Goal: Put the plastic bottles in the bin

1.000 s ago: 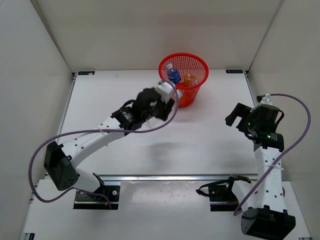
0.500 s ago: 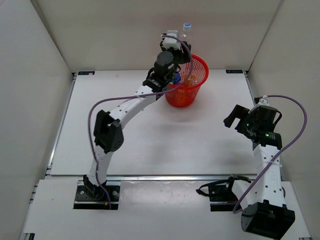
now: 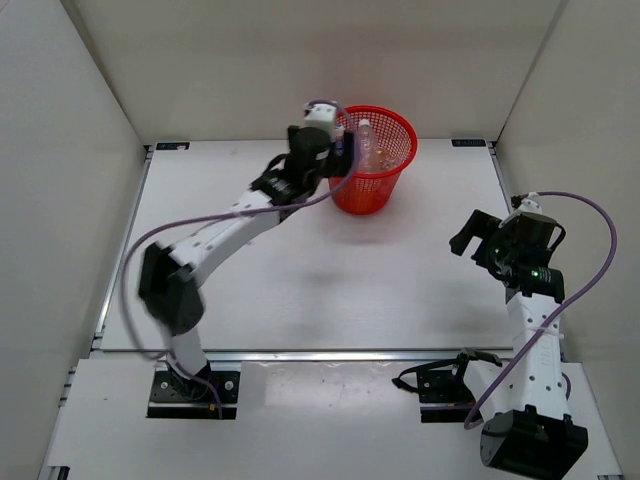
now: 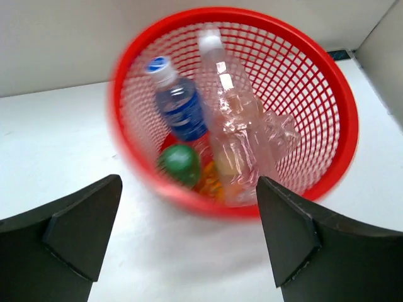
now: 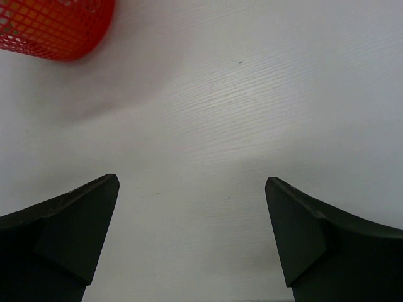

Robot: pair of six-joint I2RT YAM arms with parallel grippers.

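Observation:
The red mesh bin (image 3: 373, 193) stands at the back of the white table. In the left wrist view the bin (image 4: 310, 88) holds a long clear bottle (image 4: 237, 129) leaning upright, a blue-labelled bottle (image 4: 181, 108), a green bottle (image 4: 179, 163) and something orange (image 4: 211, 180). My left gripper (image 3: 343, 155) hovers just left of the bin's rim; its jaws (image 4: 187, 182) are open and empty, over the near rim. My right gripper (image 3: 463, 238) hangs over bare table at the right, its jaws (image 5: 192, 180) open with nothing between them.
White enclosure walls (image 3: 70, 150) close in the table on the left, back and right. A metal rail (image 3: 330, 353) runs along the near edge by the arm bases. In the right wrist view the bin's base (image 5: 53, 31) shows at the top left.
The left arm held the long clear bottle high above the bin half a second ago. Now it has dropped lower and leftward, its jaws have opened, and the bottle stands inside the bin. The right arm stayed put.

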